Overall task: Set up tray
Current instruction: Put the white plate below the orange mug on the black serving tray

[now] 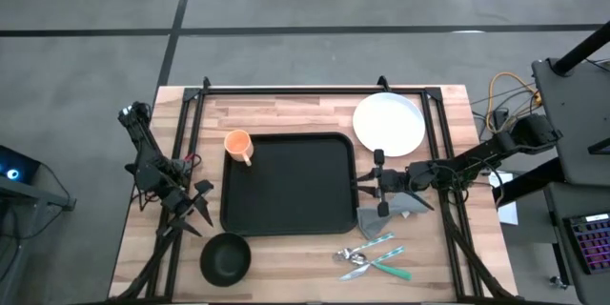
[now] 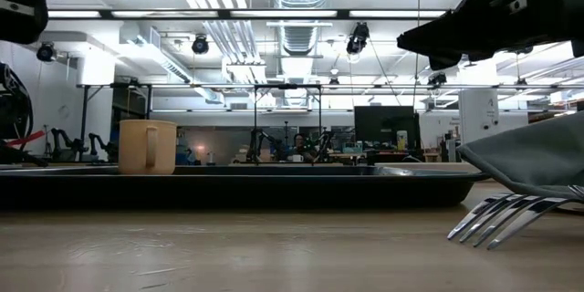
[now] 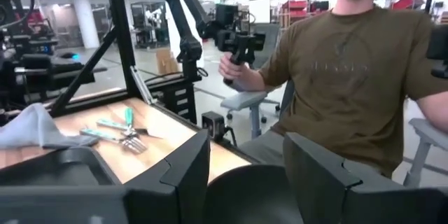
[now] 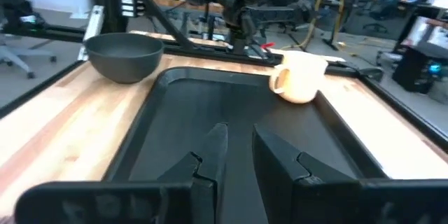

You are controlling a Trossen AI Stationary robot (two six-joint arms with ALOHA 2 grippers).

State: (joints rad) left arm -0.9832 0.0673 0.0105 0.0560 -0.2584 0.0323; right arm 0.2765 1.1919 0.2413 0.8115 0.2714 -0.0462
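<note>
Your wooden counter sits on a grey floor. From above you see one black tray at its middle, one orange mug on the tray's far left corner, one white plate beyond its right end, one black bowl near its left front corner, a grey cloth and a small cluster of green-handled cutlery to the front right. Your right gripper hangs just off the tray's right edge with its fingers nearly closed. Your left gripper waits just left of the tray, fingers parted.

At counter height you see the tray as a low dark band with the mug standing on it, and fork tines under the cloth.

Through your left wrist, the spread fingers frame the bowl; a seated person holds a controller beyond the counter.

Through your right wrist, the fingers stand slightly apart over the tray, with the mug and the bowl beyond.
</note>
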